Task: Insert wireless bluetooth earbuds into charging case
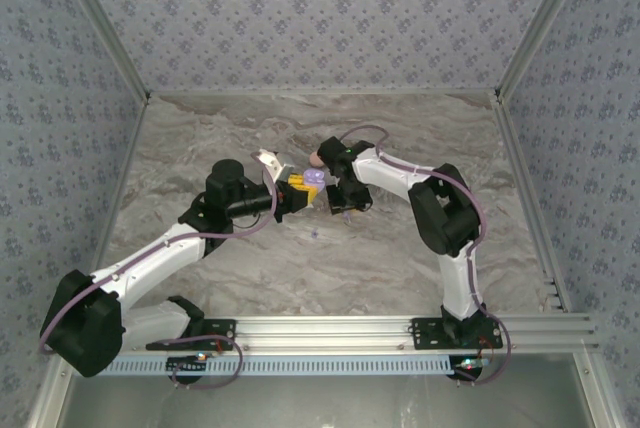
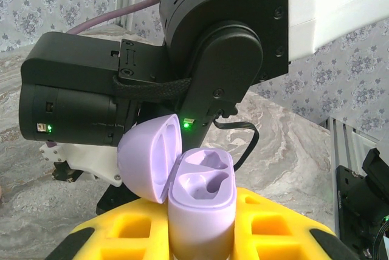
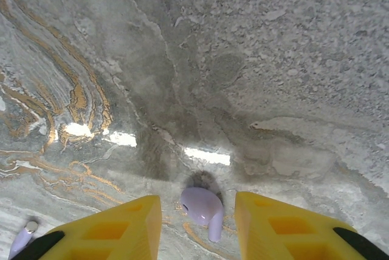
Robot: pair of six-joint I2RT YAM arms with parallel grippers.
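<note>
The lilac charging case (image 2: pixel 200 211) stands upright between the yellow fingers (image 2: pixel 279 223) of my left gripper (image 2: pixel 200 232), which is shut on it. Its lid (image 2: pixel 146 163) hangs open to the left and both sockets are empty. From above, the case (image 1: pixel 313 180) is held over the table's middle by my left gripper (image 1: pixel 302 189). One lilac earbud (image 3: pixel 203 208) lies on the marble between the spread yellow fingers of my right gripper (image 3: pixel 197 217), touching neither. A second earbud (image 3: pixel 21 239) lies at the lower left, a tiny lilac bit (image 1: pixel 316 235) from above. My right gripper (image 1: pixel 345 212) points down.
A pinkish round object (image 1: pixel 313 159) sits just behind the two grippers. The right arm's black wrist (image 2: pixel 213 47) looms close behind the case. Patterned walls and aluminium rails (image 1: pixel 330 330) enclose the marble table (image 1: pixel 200 138).
</note>
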